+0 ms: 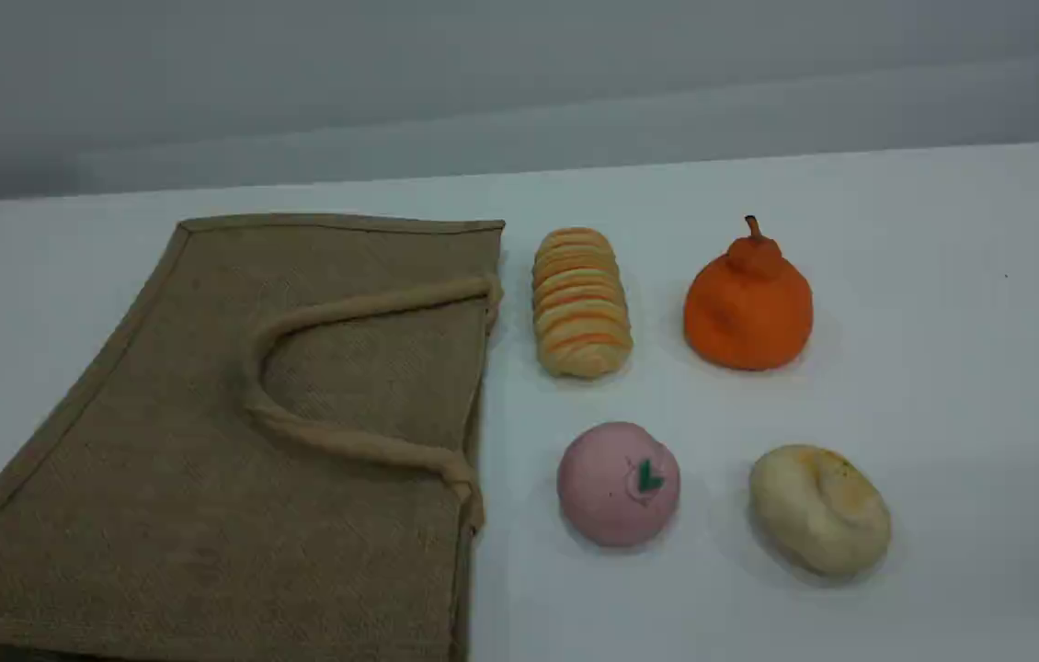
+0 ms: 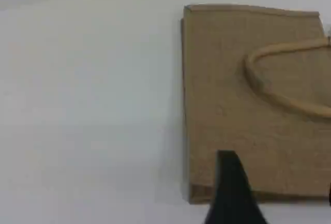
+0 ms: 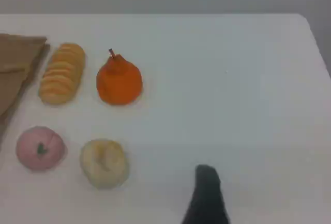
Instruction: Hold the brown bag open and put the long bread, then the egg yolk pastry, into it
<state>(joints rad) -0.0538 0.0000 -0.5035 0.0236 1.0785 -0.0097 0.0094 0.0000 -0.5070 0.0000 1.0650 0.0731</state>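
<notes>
Bench, contents: tote bag lying flat on the left half, its open edge turned right, its near-left corner running out of view; loop handle lying flat on top of the bag; long bread just right of the bag's far right edge, lengthwise front to back; pear-shaped fruit upright, right of the bread; leaf-marked ball in front of the bread; egg yolk pastry right of the ball, in front of the fruit; all four apart.
</notes>
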